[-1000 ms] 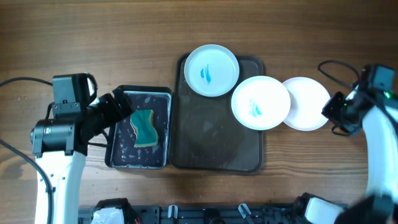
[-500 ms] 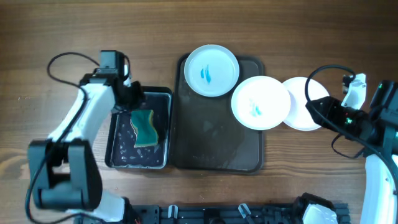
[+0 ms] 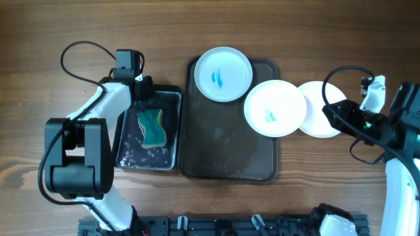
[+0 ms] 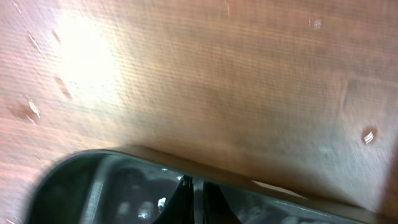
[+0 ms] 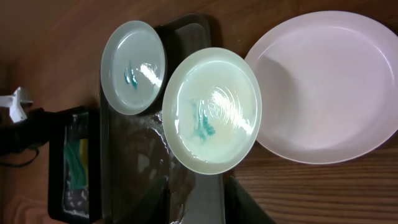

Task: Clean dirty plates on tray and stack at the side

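The tray serves as landmark. To its left a wet black basin is set, holding a sponge, presumably for wiping. One smeared plate is kept on the tray's far end, and a second smeared plate overhangs its right rim. A clean plate is parked just right of the tray, likely to start the stack. The left gripper, left of the tray's far end, is pinched closed on the basin's far rim. The right gripper is poised at the clean plate, and it is partly shut.

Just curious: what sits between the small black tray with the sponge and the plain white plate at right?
The large dark brown rectangular tray, carrying two teal-smeared white plates, shown in the overhead view.
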You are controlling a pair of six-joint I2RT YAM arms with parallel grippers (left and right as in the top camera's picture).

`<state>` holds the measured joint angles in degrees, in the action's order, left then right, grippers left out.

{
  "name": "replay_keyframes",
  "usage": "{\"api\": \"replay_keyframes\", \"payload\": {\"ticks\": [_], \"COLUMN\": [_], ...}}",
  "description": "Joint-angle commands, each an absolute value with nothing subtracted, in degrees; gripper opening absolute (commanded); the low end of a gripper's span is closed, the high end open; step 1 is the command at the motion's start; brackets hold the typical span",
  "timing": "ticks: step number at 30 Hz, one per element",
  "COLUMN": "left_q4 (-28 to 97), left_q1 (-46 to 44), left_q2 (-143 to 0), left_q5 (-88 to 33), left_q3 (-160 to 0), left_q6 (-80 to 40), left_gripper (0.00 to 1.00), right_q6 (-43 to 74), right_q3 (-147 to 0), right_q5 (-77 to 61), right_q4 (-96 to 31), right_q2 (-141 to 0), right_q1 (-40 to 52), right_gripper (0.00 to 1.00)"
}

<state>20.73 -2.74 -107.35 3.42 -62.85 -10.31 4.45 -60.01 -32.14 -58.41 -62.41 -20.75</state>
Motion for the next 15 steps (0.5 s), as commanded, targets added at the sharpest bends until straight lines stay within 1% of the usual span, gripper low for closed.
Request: {"api": "replay_keyframes", "payload": {"ticks": [1,7,15], "left_q4": [17.39,16.1,20.84], "left_q1": [-2.79,-2.72,-1.39], "left_q2": [-108.03,-108.03,-108.03], "left_q5": [9.41,16.43,16.58], "left_q3": [-62.89,-62.89,-62.89], "left_q6": [-3.46,-3.42,-3.44], "left_gripper": [0.04,0.04,0.04], "right_q6": [6.07,5.98,5.98], "right_q3": [-59.88,-59.88,-59.88], "right_q5": [-33.43,-33.43,-33.43], "right_q4": [-57.17,-57.52,-58.13], "right_q2": [-62.81,-62.81,-62.81], "right_q1": [-20.4,-20.4,-20.4], "right_gripper": [0.3,0.3,0.3]}}
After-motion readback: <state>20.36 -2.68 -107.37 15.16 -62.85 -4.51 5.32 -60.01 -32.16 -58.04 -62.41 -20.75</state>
